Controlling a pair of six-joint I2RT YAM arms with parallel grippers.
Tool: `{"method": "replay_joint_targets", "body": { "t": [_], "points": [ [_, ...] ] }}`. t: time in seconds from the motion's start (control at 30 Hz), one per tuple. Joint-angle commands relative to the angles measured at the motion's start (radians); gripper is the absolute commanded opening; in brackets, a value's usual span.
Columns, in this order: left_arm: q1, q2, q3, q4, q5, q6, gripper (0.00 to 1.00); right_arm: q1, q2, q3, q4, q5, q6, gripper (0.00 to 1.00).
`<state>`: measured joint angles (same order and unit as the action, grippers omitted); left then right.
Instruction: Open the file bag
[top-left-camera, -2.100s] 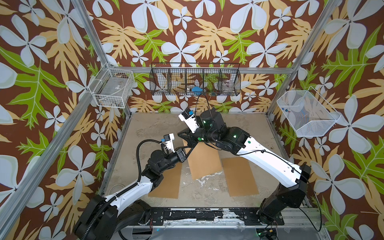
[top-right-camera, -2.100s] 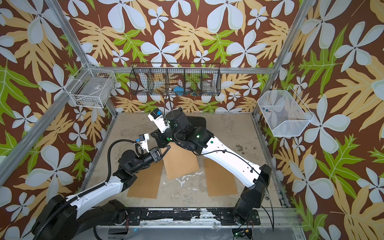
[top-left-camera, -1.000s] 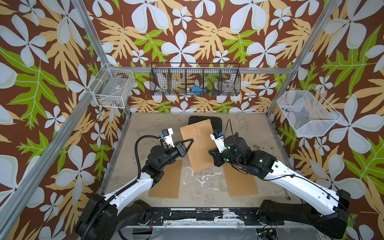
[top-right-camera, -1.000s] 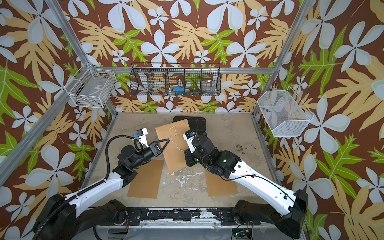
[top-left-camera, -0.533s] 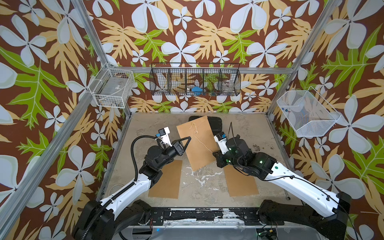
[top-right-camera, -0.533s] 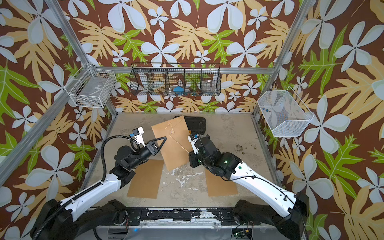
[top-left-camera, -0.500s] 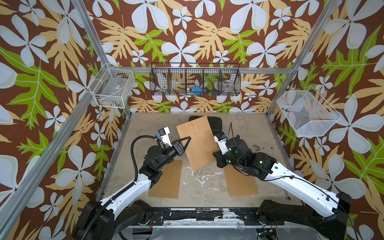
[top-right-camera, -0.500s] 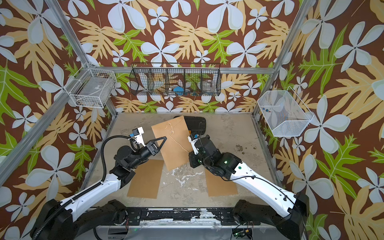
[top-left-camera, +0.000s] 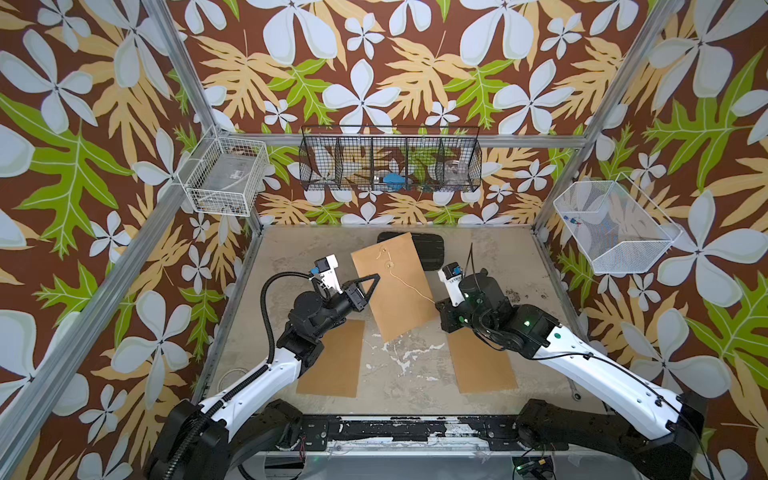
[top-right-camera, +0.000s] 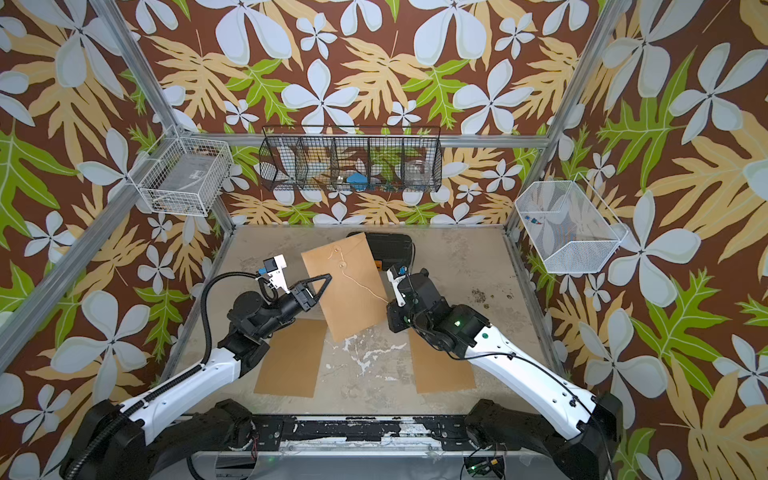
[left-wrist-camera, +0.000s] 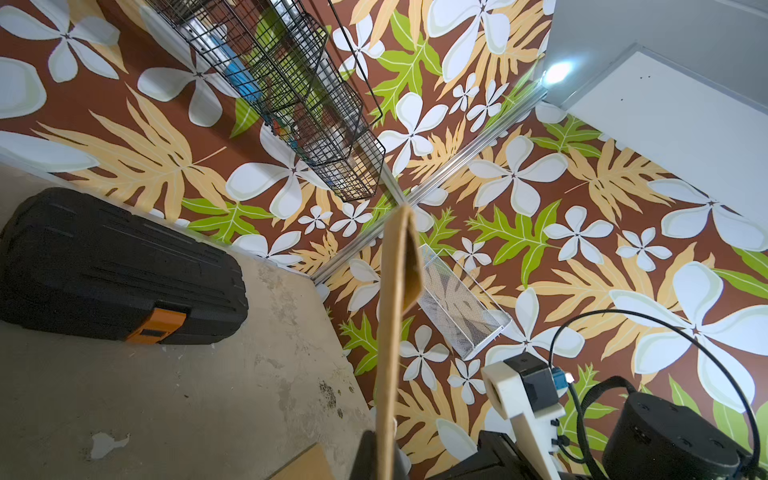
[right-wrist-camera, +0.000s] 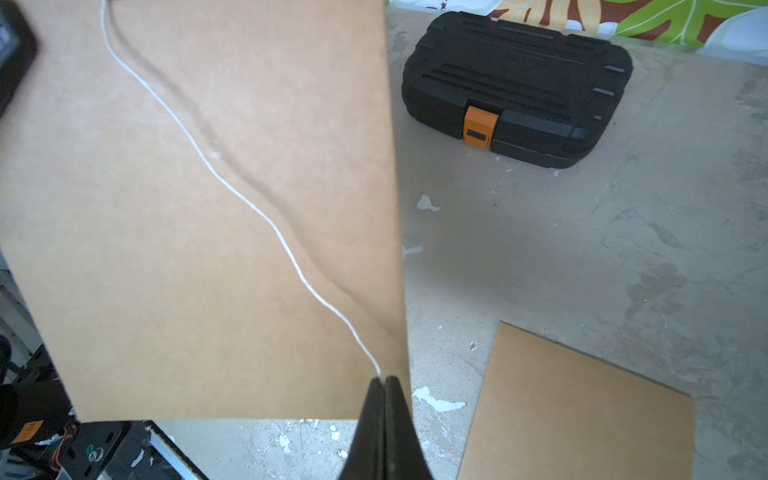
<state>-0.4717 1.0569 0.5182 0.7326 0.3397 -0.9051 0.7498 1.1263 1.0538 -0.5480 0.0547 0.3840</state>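
Note:
The file bag (top-left-camera: 395, 299) is a brown paper envelope, lifted off the table and tilted, in both top views (top-right-camera: 349, 299). My left gripper (top-left-camera: 373, 279) is shut on its left edge; the left wrist view shows the bag (left-wrist-camera: 395, 307) edge-on between the jaws (left-wrist-camera: 384, 451). A thin white string (top-left-camera: 409, 286) runs from the bag's round clasp across its face to my right gripper (top-left-camera: 435, 302), which is shut on the string's end. In the right wrist view the string (right-wrist-camera: 249, 199) meets the closed fingertips (right-wrist-camera: 384, 380).
A black tool case (top-left-camera: 432, 249) with an orange latch lies behind the bag. Two brown sheets lie flat on the table, left (top-left-camera: 332, 359) and right (top-left-camera: 482, 365). Wire baskets hang on the walls: black (top-left-camera: 390, 160), white (top-left-camera: 226, 174), white (top-left-camera: 611, 226).
The right gripper has drawn back from the bag's top to the right with the string, which still runs round the clasp. The left gripper has raised the bag up and back.

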Motion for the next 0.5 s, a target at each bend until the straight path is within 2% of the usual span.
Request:
{"method": "replay_joint_targets", "body": {
  "t": [0.0, 0.47],
  "points": [
    [0.006, -0.007, -0.004, 0.017, 0.001, 0.02, 0.0, -0.019, -0.01, 0.0, -0.018, 0.019, -0.02, 0.0],
    [0.009, -0.016, -0.039, 0.026, 0.033, 0.007, 0.0, -0.085, 0.007, 0.032, -0.018, 0.037, -0.056, 0.0]
  ]
}}
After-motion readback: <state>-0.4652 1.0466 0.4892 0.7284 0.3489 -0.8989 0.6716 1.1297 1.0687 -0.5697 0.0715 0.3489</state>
